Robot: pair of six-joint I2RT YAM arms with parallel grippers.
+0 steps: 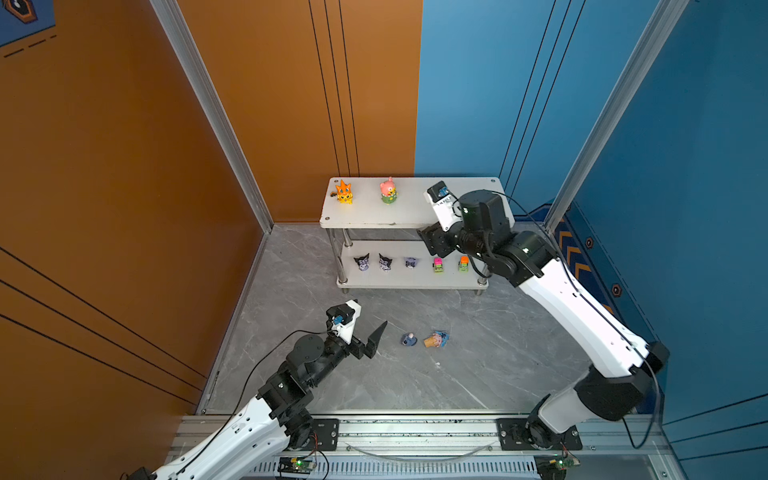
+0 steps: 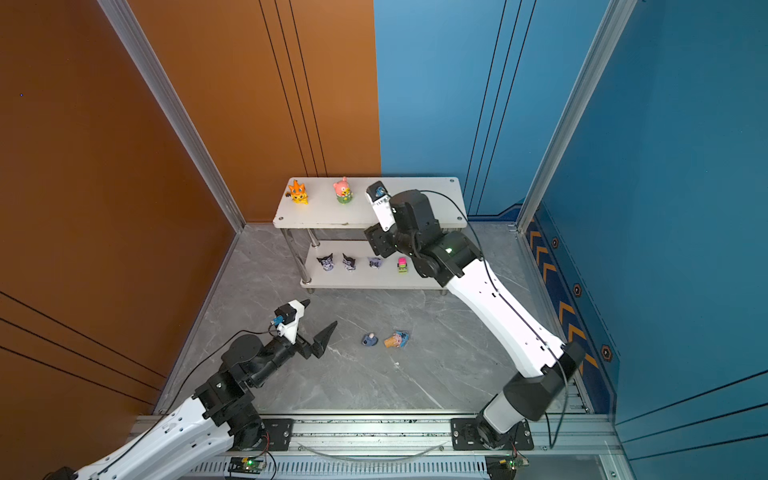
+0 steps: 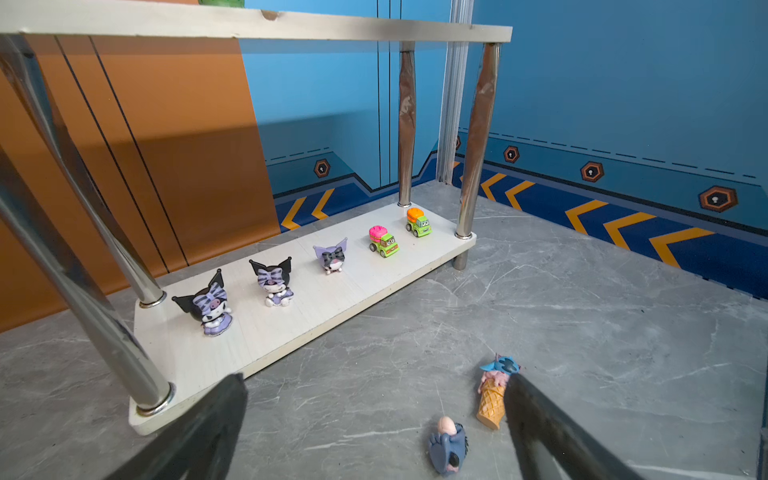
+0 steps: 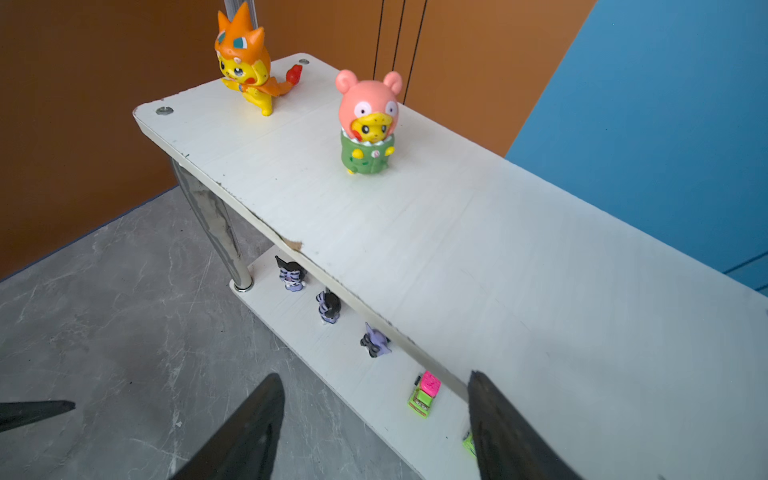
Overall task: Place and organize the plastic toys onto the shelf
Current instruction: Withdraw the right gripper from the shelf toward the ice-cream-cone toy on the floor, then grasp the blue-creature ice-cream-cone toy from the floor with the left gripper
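Down to the last two by the look of it. Seven of nine up on the shelf: on the top board, orange spiky creature and pink bear; on the lower board, three black-purple eared heads plus two green blocks, all in a row. Leaves grey-blue donkey and blue one on a cone, both lying flat on the floor, just beside each other, apart.

Left gripper: jaws wide apart, empty, hanging low over the floor. Donkey below and just ahead, seen btw the open fingers in the left wrist view; cone toy right by one fingertip, partly hidden behind it. Shelf further ahead.

Right gripper: jaws apart too, nothing held, hovering at the front edge of the top board; bear ahead of it, orange one beyond, green blocks beneath.

Step in hand, prob.: floor pickup by the left. Next calls for easing fwd and down, straddling the donkey, closing gently; tiny, rounded, lying down, so liable to squirt out.
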